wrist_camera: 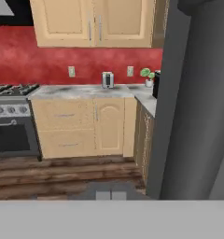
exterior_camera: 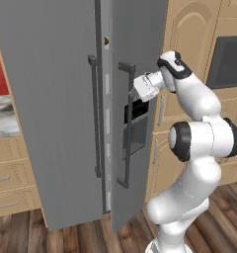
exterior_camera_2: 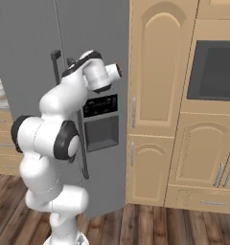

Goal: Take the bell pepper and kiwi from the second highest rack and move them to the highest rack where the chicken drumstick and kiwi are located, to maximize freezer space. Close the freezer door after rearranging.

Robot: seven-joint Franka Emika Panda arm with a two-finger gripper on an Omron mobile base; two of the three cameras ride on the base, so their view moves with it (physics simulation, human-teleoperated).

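Observation:
The freezer door (exterior_camera: 56, 113) is the grey dispenser door on the right, with a long dark bar handle (exterior_camera: 94, 116). It stands slightly ajar beside the plain left door, and a narrow gap runs between the two. High in that gap peeks a small orange-brown lump, the chicken drumstick (exterior_camera: 106, 42). The bell pepper, the kiwi and both racks are hidden behind the doors. My gripper (exterior_camera: 135, 88) is at the dispenser door's handle (exterior_camera: 126, 128), at upper dispenser height. In the hand view its fingertips (wrist_camera: 103, 195) sit pressed together, shut on nothing, with a dark grey panel (wrist_camera: 193, 102) close on the right.
Tan wooden cabinets (exterior_camera_2: 160, 105) and a built-in oven (exterior_camera_2: 215, 69) stand right of the fridge. The hand view looks across the wood floor (wrist_camera: 62, 172) to a counter (wrist_camera: 81, 91) with a toaster (wrist_camera: 107, 79), a stove (wrist_camera: 11, 116) and a red backsplash.

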